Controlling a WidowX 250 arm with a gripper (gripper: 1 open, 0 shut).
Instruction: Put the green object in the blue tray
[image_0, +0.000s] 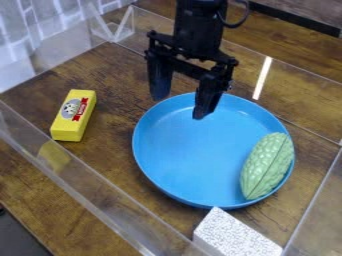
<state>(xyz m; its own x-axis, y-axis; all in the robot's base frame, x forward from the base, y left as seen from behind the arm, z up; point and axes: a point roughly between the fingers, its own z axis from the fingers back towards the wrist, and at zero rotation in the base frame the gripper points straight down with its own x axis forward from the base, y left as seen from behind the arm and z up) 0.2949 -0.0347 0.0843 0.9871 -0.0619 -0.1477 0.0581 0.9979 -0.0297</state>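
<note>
Trouble from here would most likely come at the green object (267, 165), which lies on the right side of the blue tray (187, 150), its far end riding up on the raised rim and perhaps overhanging it. A descent that lands off-centre could, I judge, nudge it over that rim and onto the tabletop (120, 70), or tip the light tray. The bumpy, tapered surface may also slip out of a shallow pinch.

The gripper (186, 92) hangs over the tray's rear-left edge, well apart from the green object, its jaws spread and holding nothing.

Left of the tray sits a yellow block (72, 114), clear of any likely path. Just in front of the tray a white speckled sponge (237, 235) is cut off by the frame's lower edge. Whether the green object's outer end touches the rim or rests past it cannot be told, and all but the lower part of the arm above the gripper is out of frame.
</note>
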